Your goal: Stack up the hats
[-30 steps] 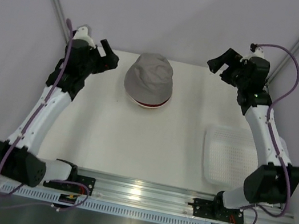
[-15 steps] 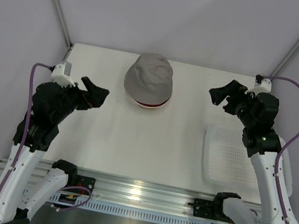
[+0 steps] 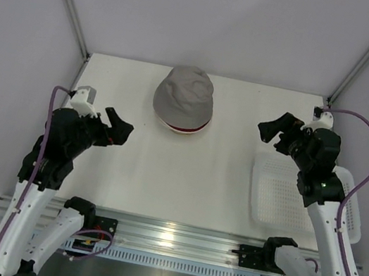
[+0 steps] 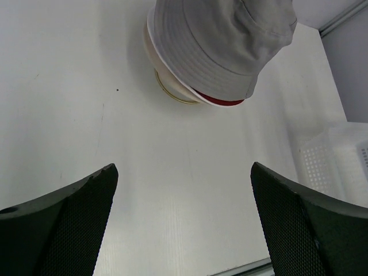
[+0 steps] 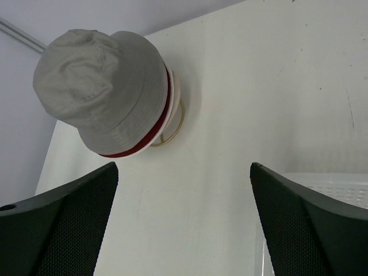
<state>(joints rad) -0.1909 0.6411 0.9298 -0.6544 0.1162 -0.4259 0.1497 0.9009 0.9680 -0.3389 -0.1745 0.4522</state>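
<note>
Grey hat [image 3: 185, 95] sitting atop dark red hat [image 4: 221, 101] and cream hat [image 4: 172, 86], far-centre on counter [image 3: 185, 174]. Hovering nearby: left end effector [image 3: 120, 124], right end effector [image 3: 275, 129], both released, grasping nothing. Risk: soft stack perching on gold ring stand [image 5: 178, 127]; a stray arm sweep knocking it over.

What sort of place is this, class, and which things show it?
Probably a robot test booth: left arm and right arm bolted to a metal rail, white table with stacked hats, plain walls.

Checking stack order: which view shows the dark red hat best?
Right wrist. There the dark red hat shows as a long band between the grey hat and the cream hat. Left wrist shows only a short red sliver under the brim, and so does top external.
</note>
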